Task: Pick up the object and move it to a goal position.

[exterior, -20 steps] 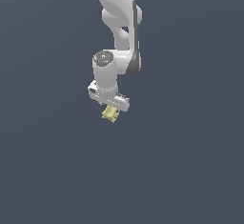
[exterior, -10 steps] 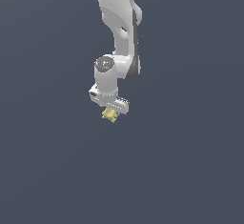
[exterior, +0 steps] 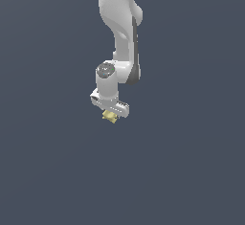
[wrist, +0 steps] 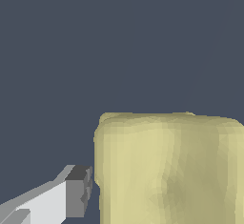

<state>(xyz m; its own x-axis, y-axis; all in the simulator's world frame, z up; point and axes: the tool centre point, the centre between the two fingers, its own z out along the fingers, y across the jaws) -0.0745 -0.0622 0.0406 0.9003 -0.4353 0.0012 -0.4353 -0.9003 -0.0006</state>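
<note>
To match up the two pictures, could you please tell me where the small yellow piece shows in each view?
Exterior view: the yellow piece sits just under the gripper, near the picture's middle.
Wrist view: the yellow piece fills much of the picture, close to the camera.
Shared landmark: the gripper; one grey-tipped finger shows beside the piece.

A plain, dark slate-grey ground (exterior: 52,171) is being shown across the whole exterior view, with no edge, seam or marking to be made out on it. The same flat grey surface (wrist: 57,51) is being seen in the wrist view. Whether anything is being carried directly on it cannot be told from either view.
</note>
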